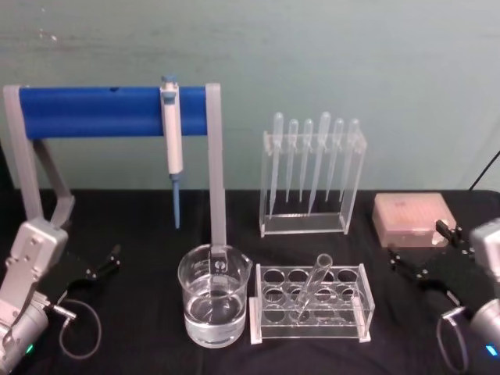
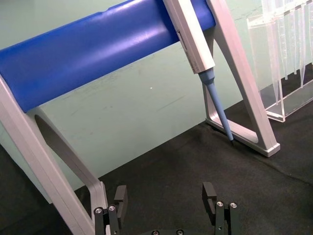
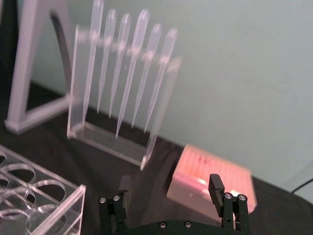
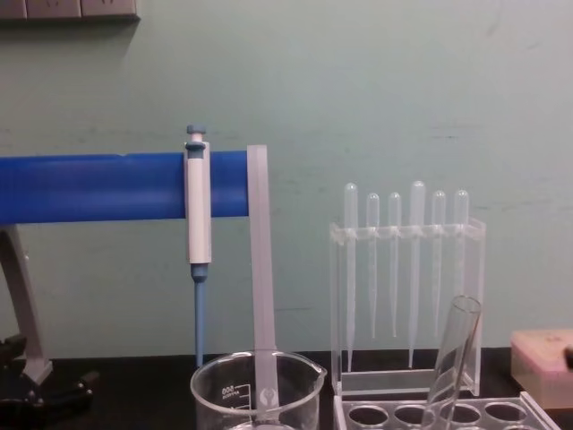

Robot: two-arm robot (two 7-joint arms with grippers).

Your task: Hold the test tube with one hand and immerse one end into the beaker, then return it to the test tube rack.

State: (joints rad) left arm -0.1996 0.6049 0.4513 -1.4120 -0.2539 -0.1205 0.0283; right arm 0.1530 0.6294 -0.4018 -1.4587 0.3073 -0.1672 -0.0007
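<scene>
Head view shows the test tube (image 1: 316, 283) leaning in a hole of the clear test tube rack (image 1: 266, 332) at lower centre of the frame, its open rim tipped toward the upper right. The beaker (image 1: 215, 301), part-filled with clear liquid, stands just beside the rack on its left.

The right tool (image 1: 418, 246) sits at the right edge of the frame, jaws spread and empty. It is well apart from the tube, beyond the rack's right end and in front of the pink tip box (image 1: 412, 216). The left tool (image 1: 103, 266) rests at lower left on the dark surface (image 1: 141, 226), also spread and empty.

The step in hand looks to be the reach and grasp. It would go best if the tool closed on the bare upper stretch of the tube above the rack, with the jaws squared to its lean. The tube should then be drawn out along its own slant, so the glass does not lever against the hole.
</scene>
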